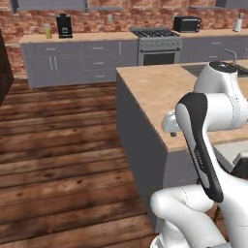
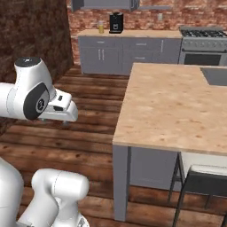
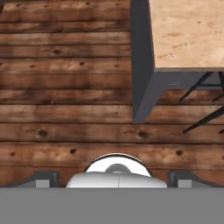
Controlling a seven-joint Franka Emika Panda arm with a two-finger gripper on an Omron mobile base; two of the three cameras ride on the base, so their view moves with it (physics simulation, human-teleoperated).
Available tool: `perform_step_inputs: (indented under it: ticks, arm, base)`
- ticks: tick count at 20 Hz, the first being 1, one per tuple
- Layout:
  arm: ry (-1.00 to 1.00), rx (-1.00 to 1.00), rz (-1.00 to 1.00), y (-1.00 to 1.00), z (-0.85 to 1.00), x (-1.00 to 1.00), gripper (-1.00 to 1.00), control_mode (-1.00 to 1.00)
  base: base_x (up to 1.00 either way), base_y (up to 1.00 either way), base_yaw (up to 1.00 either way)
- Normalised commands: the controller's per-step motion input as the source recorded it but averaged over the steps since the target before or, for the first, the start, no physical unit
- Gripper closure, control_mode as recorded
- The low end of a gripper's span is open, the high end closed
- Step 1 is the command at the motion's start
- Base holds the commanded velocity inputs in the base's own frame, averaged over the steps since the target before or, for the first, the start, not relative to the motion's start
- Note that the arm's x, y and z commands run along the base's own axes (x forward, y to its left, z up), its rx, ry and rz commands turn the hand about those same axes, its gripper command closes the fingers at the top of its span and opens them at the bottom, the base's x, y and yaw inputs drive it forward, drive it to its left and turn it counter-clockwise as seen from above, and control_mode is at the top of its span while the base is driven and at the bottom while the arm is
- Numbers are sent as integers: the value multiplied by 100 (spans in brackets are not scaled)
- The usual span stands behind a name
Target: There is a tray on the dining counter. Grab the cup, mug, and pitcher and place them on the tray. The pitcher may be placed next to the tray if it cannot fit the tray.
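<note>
The dining table (image 2: 173, 106) lay bare at the near corner; tray, cup, mug and pitcher I could not spot from here. The tool (image 3: 113, 177) hung over the floorboards (image 3: 65, 87), its jaws spread wide and holding nothing, probably just parked. A stool (image 2: 201, 177) stood at three o'clock under the table edge, the stove (image 1: 156, 46) at twelve.
</note>
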Motion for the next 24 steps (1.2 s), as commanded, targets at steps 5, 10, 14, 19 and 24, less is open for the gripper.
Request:
perform_step_inputs:
  ticks: [5, 10, 14, 19, 24]
  arm:
    - [0, 0, 0, 0, 0, 0, -100, 100]
    - [0, 0, 0, 0, 0, 0, -100, 100]
    - [0, 0, 0, 0, 0, 0, -100, 100]
    - [0, 0, 0, 0, 0, 0, -100, 100]
    - [0, 0, 0, 0, 0, 0, -100, 100]
  base:
    - [60, 100, 0]
    - [99, 100, -4]
    - [100, 93, -4]
    - [100, 78, -3]
    - [100, 54, 0]
